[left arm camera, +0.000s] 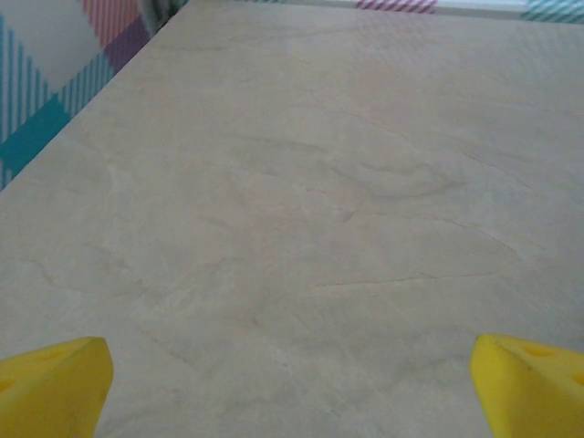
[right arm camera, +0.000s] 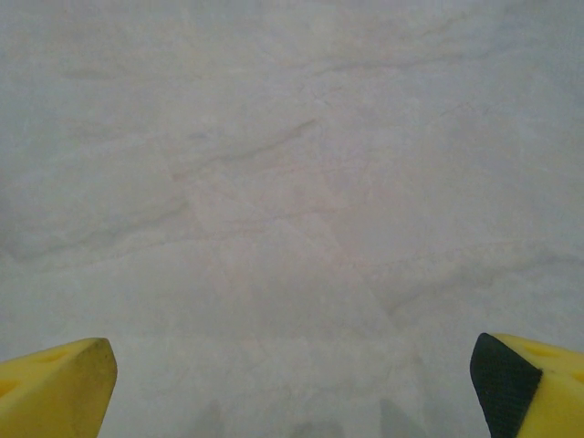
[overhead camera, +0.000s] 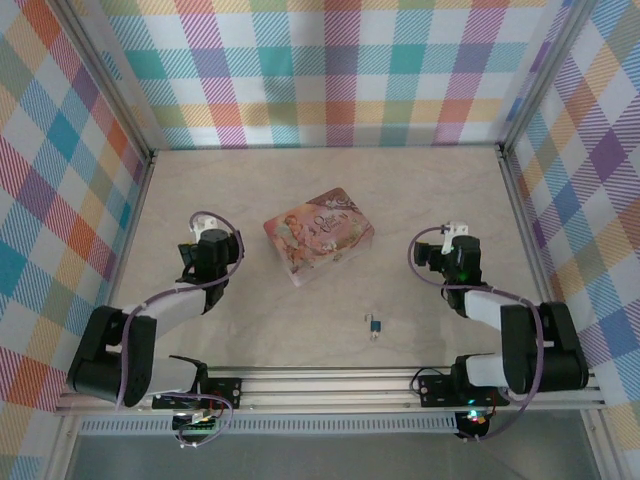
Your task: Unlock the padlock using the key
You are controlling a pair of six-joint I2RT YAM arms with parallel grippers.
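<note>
The tiny teal-blue padlock (overhead camera: 374, 324) lies on the pale table, near the front edge and between the two arms. A small greyish sliver touches its near end; I cannot tell whether that is the key or the shackle. My left gripper (overhead camera: 205, 230) hovers at the left, well away from the padlock. In the left wrist view it (left arm camera: 292, 388) is open, yellow fingertips (left arm camera: 55, 383) wide apart over bare table. My right gripper (overhead camera: 455, 238) hangs up and to the right of the padlock. It (right arm camera: 292, 388) is open too, nothing between its fingertips (right arm camera: 55, 383).
A pink illustrated rectangular tin (overhead camera: 319, 237) lies at the table's middle, between the two grippers and beyond the padlock. Plaid walls (overhead camera: 330, 70) close the table (overhead camera: 300, 320) on three sides. A metal rail (overhead camera: 330, 385) runs along the near edge.
</note>
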